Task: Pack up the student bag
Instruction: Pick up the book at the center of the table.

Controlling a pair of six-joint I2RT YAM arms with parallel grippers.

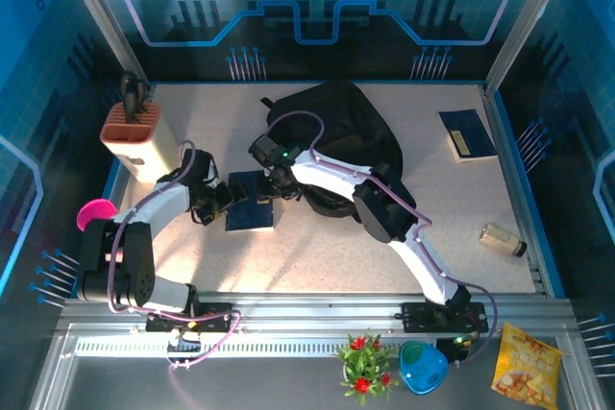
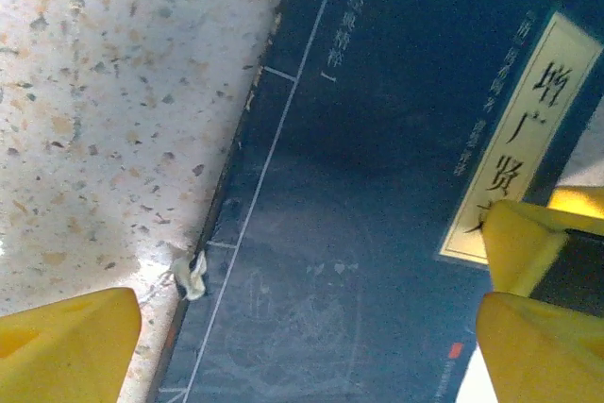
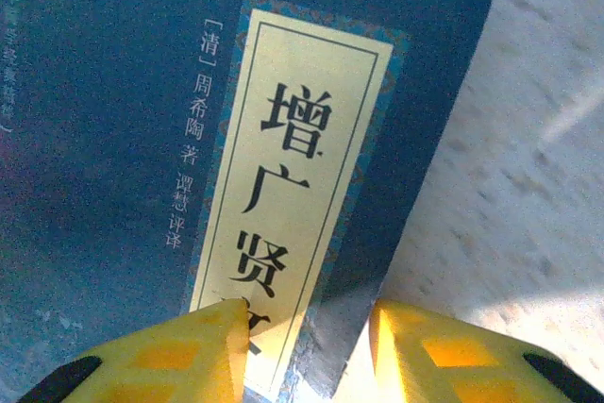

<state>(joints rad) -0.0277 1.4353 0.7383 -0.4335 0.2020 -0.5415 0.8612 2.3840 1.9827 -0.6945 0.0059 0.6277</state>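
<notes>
Student bag (image 1: 336,117): just beyond the blue book (image 1: 248,213), slumped flat, with the right arm crossing it.
Handling: looks soft and floppy, probably light while unfilled; it will likely sag and fold when lifted.
Hold: best taken by the top loop or the zip-mouth rim, not the loose panels.
Left gripper (image 2: 304,344): spread wide astride the book's spine edge.
Right gripper (image 3: 307,356): parted, astride the book's edge beside its label.

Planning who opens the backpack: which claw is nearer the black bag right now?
Right. The right claw hovers over the blue book at its bag-side corner, beside the student bag; the left claw is at the book's opposite edge.
</notes>
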